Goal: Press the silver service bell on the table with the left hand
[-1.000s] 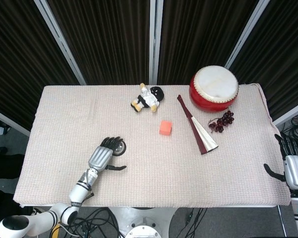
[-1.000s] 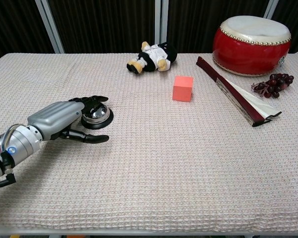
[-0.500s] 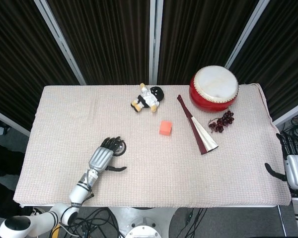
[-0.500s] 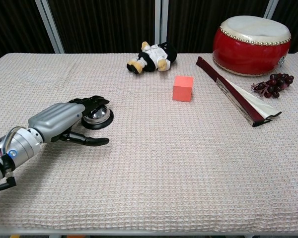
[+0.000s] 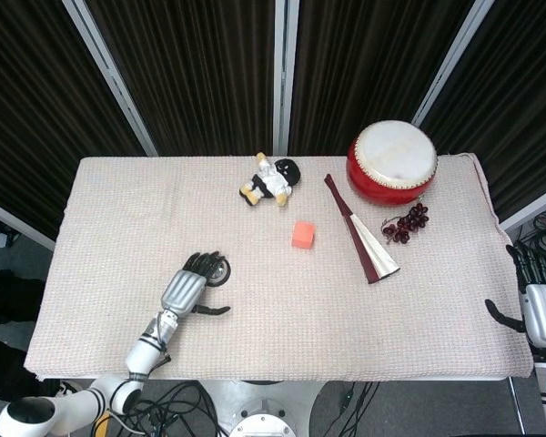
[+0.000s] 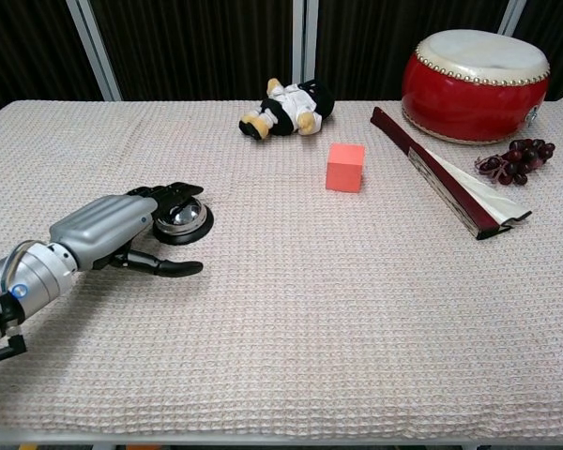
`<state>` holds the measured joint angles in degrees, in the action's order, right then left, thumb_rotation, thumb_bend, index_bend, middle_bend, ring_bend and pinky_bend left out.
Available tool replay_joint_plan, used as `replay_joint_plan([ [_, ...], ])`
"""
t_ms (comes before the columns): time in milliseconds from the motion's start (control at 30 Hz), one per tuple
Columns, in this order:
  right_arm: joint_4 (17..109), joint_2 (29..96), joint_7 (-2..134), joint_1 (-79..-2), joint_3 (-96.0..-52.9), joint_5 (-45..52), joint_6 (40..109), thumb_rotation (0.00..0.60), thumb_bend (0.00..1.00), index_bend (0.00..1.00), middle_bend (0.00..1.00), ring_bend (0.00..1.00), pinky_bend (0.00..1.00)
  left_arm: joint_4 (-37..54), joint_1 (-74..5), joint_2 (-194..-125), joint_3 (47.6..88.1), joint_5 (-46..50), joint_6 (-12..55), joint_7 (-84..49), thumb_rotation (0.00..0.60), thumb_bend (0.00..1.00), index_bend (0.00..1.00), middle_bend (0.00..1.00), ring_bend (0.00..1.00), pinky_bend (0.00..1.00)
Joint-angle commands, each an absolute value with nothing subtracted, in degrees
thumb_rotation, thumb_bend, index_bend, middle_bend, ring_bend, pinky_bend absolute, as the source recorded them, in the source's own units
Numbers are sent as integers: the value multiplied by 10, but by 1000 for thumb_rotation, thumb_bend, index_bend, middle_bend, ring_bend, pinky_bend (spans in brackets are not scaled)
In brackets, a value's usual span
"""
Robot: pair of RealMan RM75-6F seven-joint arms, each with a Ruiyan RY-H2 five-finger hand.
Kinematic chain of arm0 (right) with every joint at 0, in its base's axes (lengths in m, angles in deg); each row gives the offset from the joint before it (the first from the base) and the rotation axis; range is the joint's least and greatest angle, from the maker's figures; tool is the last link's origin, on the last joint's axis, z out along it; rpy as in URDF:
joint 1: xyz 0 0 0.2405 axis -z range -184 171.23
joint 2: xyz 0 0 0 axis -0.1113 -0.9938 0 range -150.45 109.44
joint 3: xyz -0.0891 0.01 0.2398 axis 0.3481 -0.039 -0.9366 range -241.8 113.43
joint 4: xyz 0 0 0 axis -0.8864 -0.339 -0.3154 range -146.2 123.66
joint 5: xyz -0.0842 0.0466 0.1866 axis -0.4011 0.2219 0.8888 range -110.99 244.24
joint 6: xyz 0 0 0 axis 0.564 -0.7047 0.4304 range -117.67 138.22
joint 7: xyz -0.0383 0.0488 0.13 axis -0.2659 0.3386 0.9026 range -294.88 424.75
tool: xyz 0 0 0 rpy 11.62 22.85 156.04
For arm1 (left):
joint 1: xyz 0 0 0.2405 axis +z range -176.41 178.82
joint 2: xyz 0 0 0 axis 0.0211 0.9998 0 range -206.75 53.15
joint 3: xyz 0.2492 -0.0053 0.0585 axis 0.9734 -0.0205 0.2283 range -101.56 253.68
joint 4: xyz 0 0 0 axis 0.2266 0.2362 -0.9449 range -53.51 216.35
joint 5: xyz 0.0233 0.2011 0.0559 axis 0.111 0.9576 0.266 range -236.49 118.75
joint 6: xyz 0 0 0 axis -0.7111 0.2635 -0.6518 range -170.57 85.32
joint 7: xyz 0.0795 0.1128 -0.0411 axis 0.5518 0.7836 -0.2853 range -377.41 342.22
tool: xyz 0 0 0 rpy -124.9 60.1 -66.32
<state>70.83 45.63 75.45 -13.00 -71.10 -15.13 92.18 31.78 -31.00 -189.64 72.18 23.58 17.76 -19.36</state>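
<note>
1. Across the table [image 6: 375, 375], well apart from the bell, we see a plush toy [image 6: 287, 107] lying at the far middle, a salmon-pink cube [image 6: 345, 167] nearer the centre, a folded fan [image 6: 446, 175] running diagonally, a bunch of dark grapes [image 6: 518, 158] beside it and a red drum [image 6: 477, 72] at the far right corner; none of them lies between our left hand and the bell.
2. Our right hand [image 5: 539, 305] sits off the table's right edge, fingers spread and holding nothing.
3. Against the frames a second ago, our left hand [image 6: 122, 230] has drawn back slightly toward the near edge (the thumb tip now sits a little further left), while the bell has not moved.
4. The silver service bell [image 6: 181, 219] stands on the left half of the table: a shiny dome on a dark round base.
5. Our left hand's fingers [image 6: 176, 192] arch over the dome's top, thumb stretched out along the cloth just in front of the base; it grips nothing, and we cannot tell whether the fingertips touch the dome.
</note>
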Motion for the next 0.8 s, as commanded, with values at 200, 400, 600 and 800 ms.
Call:
replay_joint_plan([
  [200, 708, 457, 756, -130, -711, -150, 920, 600, 157, 0, 0, 0, 0, 285, -323, -1880, 701, 246, 210, -191, 163, 0, 15, 0, 0, 0],
  [400, 707, 456, 755, -130, -712, -148, 920, 600, 157, 0, 0, 0, 0, 293, -309, -1881, 721, 230, 177, -186, 160, 0, 15, 0, 0, 0],
  [600, 711, 451, 758, -128, -716, -147, 925, 600, 157, 0, 0, 0, 0, 295, -314, -1883, 714, 234, 185, -192, 160, 0, 15, 0, 0, 0],
  [800, 712, 451, 761, -127, -715, -150, 928, 600, 157, 0, 0, 0, 0, 232, -323, -1849, 687, 251, 241, -180, 163, 0, 15, 0, 0, 0],
])
